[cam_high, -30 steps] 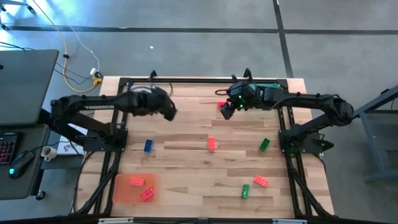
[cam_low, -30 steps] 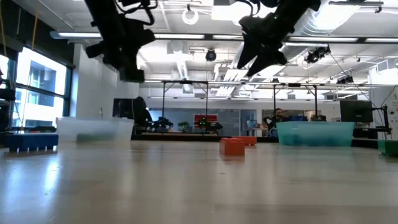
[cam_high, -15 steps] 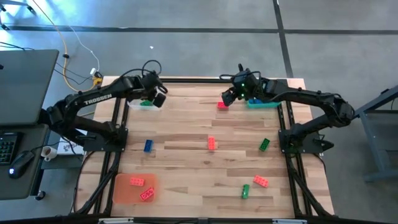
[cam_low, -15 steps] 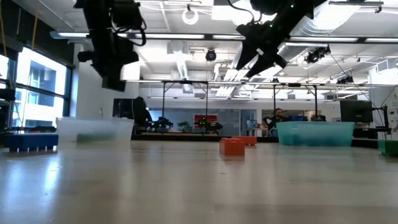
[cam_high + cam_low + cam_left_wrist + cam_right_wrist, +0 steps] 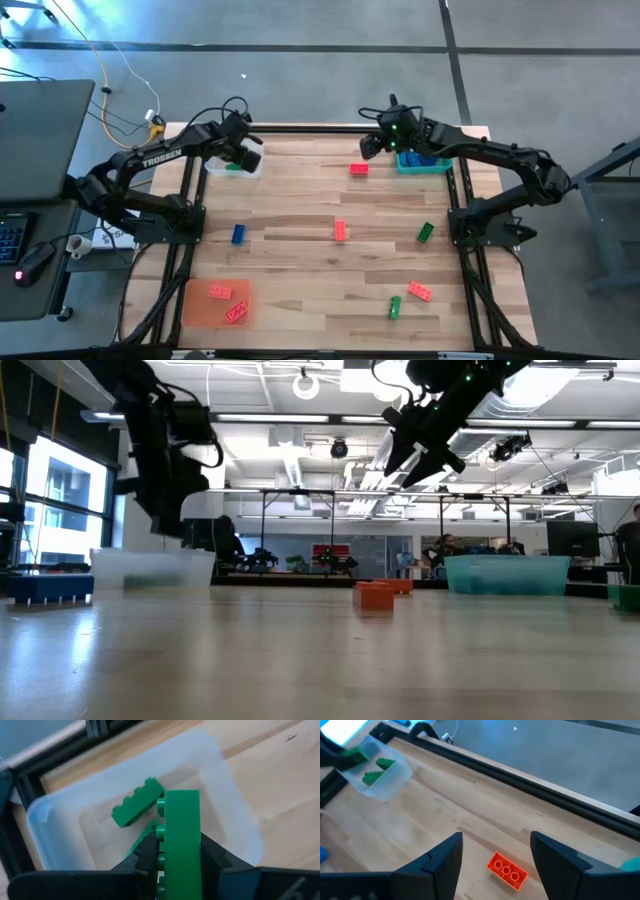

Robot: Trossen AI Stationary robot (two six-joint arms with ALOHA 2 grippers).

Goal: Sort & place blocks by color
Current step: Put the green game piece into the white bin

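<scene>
Blocks lie scattered over the wooden table [image 5: 300, 200], which carries three trays. Largest of these is the orange tray [image 5: 200, 310] near the front left corner, holding two red blocks [image 5: 220, 292]. A teal tray [image 5: 440, 168] sits at the back right corner with blue blocks inside, and a clear tray [image 5: 60, 820] sits at the back left corner with green blocks [image 5: 136, 809] in it.

Above the clear tray hangs the left gripper [image 5: 246, 156], its fingers clamped tight on a green block [image 5: 180, 845] held on edge, studs facing sideways, just over the tray's inside. Near the back edge beside the teal tray hovers the right gripper [image 5: 372, 146], fingers [image 5: 445, 860] spread wide with nothing between them; a red block [image 5: 507, 870] lies on the table below the gap, well apart from the fingers.

Loose blocks remain on the table: a blue one [image 5: 238, 234] toward the left edge, a red one [image 5: 340, 231] near the middle, a green one [image 5: 425, 232] toward the right edge, and another red [image 5: 419, 291] and green [image 5: 394, 307] pair near the front right.
</scene>
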